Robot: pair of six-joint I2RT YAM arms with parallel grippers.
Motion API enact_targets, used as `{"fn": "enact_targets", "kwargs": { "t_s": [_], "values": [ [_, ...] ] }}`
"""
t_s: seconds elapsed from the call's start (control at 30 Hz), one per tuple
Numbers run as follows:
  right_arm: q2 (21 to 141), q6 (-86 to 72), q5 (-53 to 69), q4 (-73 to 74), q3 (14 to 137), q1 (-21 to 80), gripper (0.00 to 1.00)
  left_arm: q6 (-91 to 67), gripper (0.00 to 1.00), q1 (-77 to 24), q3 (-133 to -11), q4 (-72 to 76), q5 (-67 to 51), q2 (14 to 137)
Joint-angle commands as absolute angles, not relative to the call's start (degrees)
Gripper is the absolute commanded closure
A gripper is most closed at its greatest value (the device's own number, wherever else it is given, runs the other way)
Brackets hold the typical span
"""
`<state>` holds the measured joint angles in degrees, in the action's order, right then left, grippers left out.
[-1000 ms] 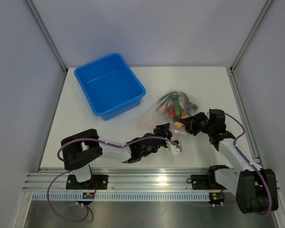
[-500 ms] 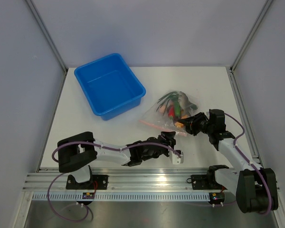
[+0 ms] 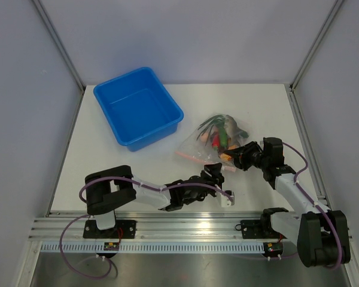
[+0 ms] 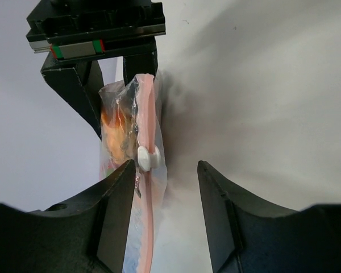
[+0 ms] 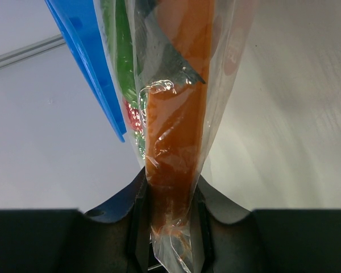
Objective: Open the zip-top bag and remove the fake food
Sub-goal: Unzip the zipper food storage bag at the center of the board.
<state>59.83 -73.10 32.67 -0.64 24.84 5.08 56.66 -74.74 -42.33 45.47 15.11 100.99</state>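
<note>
The zip-top bag (image 3: 212, 142) lies right of centre on the table, with fake food (image 3: 219, 133) bunched in its far end. My right gripper (image 3: 238, 157) is shut on the bag's near right corner; in the right wrist view its jaws (image 5: 170, 199) pinch the plastic around an orange piece (image 5: 176, 114). My left gripper (image 3: 215, 173) stands open at the bag's near edge. In the left wrist view the pinkish zip strip (image 4: 148, 114) and its white slider (image 4: 146, 158) sit just beside the left finger, with an empty gap (image 4: 166, 193) between the jaws.
A blue plastic tub (image 3: 137, 107) stands at the back left, well apart from the bag. The metal rail (image 3: 179, 230) with both arm bases runs along the near edge. Grey walls close in the table on three sides.
My left gripper has opened and released the bag's zip edge, and its wrist has shifted slightly toward the near right. The right gripper keeps its hold unmoved.
</note>
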Motion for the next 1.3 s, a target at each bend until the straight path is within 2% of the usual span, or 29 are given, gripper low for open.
{"fn": "enact_targets", "kwargs": {
  "t_s": [0.0,0.23,0.47,0.77,0.9,1.17,1.27],
  "values": [
    [59.9,-72.7,35.4,-3.8,27.2,4.8,0.94,58.4,0.48,-75.2,-44.4,53.6,18.1,101.7],
    [59.9,-72.9,35.5,-4.0,27.2,4.8,0.95,58.5,0.49,-75.1,-44.5,57.3,19.7,102.3],
    [59.9,-72.9,35.6,-4.2,27.1,4.8,0.94,58.1,0.58,-75.2,-44.7,55.7,19.2,102.3],
    [60.3,-73.0,35.9,-4.8,26.9,4.8,0.95,57.2,0.59,-75.2,-45.0,54.8,17.8,101.9],
    [60.4,-73.0,36.1,-5.1,26.8,4.8,0.95,56.9,0.65,-75.2,-45.3,54.7,17.7,101.9],
    [60.5,-73.3,36.4,-5.5,26.7,4.8,0.95,57.3,0.66,-75.2,-46.3,54.8,19.4,102.9],
    [60.5,-73.3,36.4,-5.5,26.7,4.8,0.95,57.2,0.72,-75.2,-46.1,54.2,19.1,102.7]
  ]
}}
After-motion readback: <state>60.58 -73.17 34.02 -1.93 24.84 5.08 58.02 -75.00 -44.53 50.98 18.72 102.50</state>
